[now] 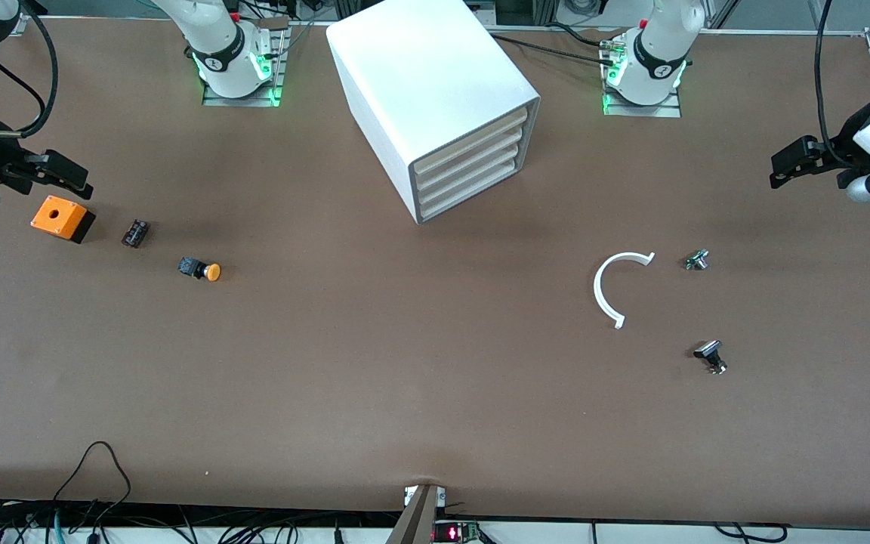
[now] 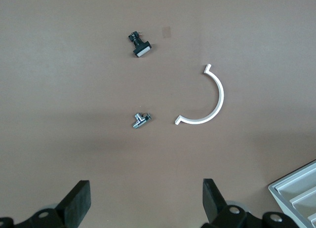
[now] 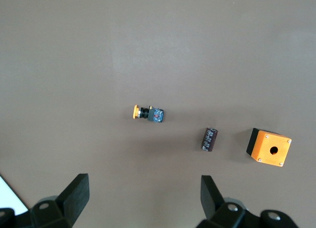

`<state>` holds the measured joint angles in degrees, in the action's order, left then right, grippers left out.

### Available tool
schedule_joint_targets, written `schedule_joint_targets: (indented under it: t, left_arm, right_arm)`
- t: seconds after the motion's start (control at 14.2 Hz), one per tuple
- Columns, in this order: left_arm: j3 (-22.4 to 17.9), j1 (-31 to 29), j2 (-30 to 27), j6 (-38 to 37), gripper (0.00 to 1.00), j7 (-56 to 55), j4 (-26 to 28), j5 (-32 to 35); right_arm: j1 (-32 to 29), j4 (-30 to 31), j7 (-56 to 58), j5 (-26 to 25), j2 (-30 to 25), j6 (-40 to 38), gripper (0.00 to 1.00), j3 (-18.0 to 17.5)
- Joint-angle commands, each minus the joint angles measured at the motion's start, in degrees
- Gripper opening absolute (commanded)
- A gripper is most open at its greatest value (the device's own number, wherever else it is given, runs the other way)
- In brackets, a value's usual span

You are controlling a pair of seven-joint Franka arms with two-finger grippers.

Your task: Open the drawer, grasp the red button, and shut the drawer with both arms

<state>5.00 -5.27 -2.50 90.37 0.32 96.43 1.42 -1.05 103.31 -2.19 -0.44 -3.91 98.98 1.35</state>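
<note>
Between the two arm bases, at the table's farthest edge from the front camera, stands the cabinet [image 1: 435,83], turned at an angle, with all four fronts flush; the drawer [image 1: 469,193], lowest of them, is shut. The button can be seen in the front and right wrist views. The left gripper [image 2: 144,187] hangs over the left arm's end of the table, its arm cut off by the front view's edge, jaws spread wide above a white half ring [image 1: 619,287], a small metal part [image 1: 697,260] and a black part [image 1: 711,357]. The right gripper [image 3: 143,186], likewise partly cut off, hangs over the right arm's end beside an orange box [image 1: 63,218], jaws spread wide; a small black piece [image 1: 135,233] and an orange-capped button [image 1: 201,269] lie near it. Bare table stretches in front of the drawers, nearer the camera.
</note>
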Motion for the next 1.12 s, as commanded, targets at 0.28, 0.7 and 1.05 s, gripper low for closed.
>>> schedule_joint_targets:
  t: [0.28,0.7,1.05]
  left_arm:
    - [0.1,-0.09,0.83,-2.22,1.0,-0.5,-2.03,-0.9]
    - [0.1,-0.09,0.83,-1.96,1.0,-0.5,-2.03,-0.9]
    - [0.19,0.0,0.74,-2.04,1.0,-0.5,-2.03,-0.9]
  right_arm:
    - [0.17,1.28,0.26,-0.09,-1.01,1.04,1.0,0.23]
    - [0.17,1.28,0.17,-0.09,-1.1,0.69,1.0,0.23]
    - [0.43,1.28,0.17,0.0,0.3,0.51,1.0,-0.2]
